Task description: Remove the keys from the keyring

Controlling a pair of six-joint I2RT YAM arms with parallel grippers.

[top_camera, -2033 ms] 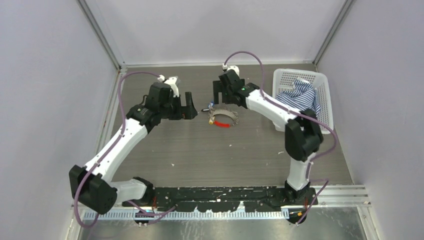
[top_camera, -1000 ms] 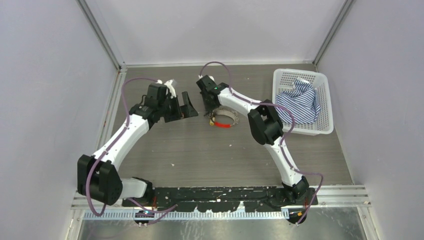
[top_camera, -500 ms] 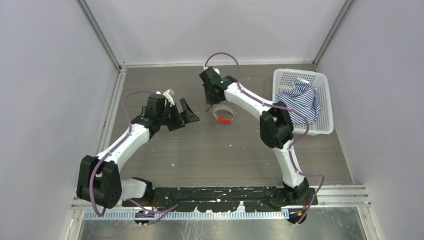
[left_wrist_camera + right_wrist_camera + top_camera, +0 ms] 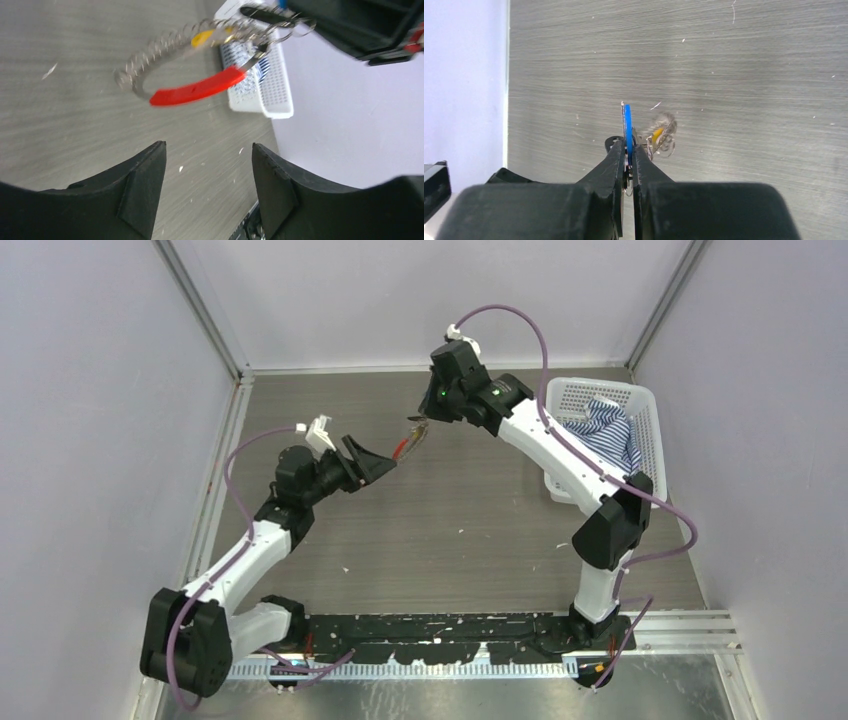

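Observation:
The keyring, a coiled silvery loop with a red section and a yellow bit, hangs in the air off the table. My right gripper is shut on a flat blue tag at the loop's key end. The coil dangles just past its fingertips. Small silver keys and rings cluster beside the right gripper's black fingers. My left gripper is open, just short of the red section, with nothing between its fingers. From above, the keyring spans between the right gripper and the left gripper.
A white plastic basket holding a blue striped cloth stands at the back right, under the right arm's forearm. Grey walls enclose the wood-grain table on three sides.
The right gripper closed on the keyring's end and lifted it off the table. The left gripper turned toward the hanging loop and its jaws narrowed somewhat.

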